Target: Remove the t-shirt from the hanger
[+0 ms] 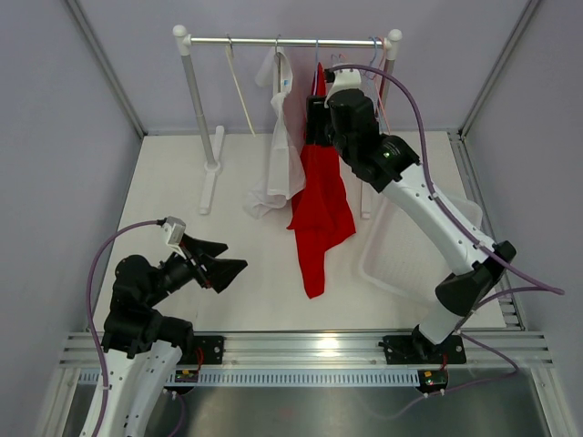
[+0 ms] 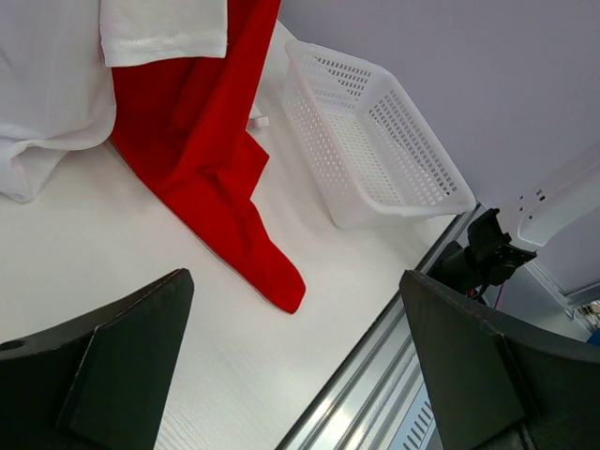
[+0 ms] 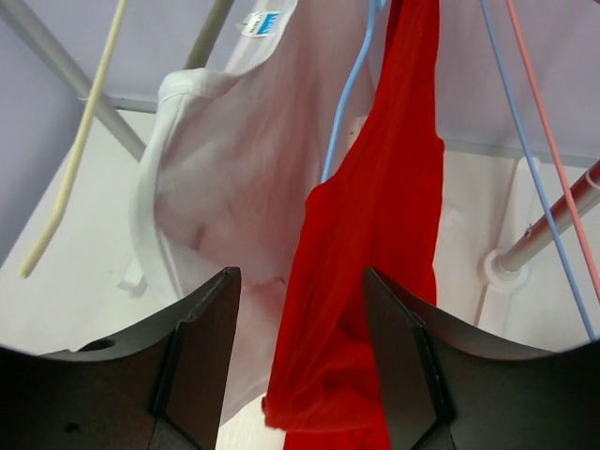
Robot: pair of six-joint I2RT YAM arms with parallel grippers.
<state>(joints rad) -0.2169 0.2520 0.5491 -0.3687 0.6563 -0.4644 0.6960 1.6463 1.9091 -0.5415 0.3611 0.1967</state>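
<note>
A red t-shirt (image 1: 321,196) hangs from a blue hanger (image 3: 343,101) on the rack rod (image 1: 291,41), its lower end trailing on the table. A white t-shirt (image 1: 284,146) hangs just to its left. My right gripper (image 1: 315,116) is open, up at the red shirt's upper part. In the right wrist view the red cloth (image 3: 375,234) lies between the spread fingers of that gripper (image 3: 300,277), not clamped. My left gripper (image 1: 232,257) is open and empty, well above the table left of the red shirt's tail (image 2: 272,272).
A white mesh basket (image 1: 383,259) lies on the table at the right, also in the left wrist view (image 2: 375,131). A bare cream hanger (image 1: 239,86) and thin pink and blue hangers (image 1: 375,55) hang on the rod. The rack's posts stand at both ends.
</note>
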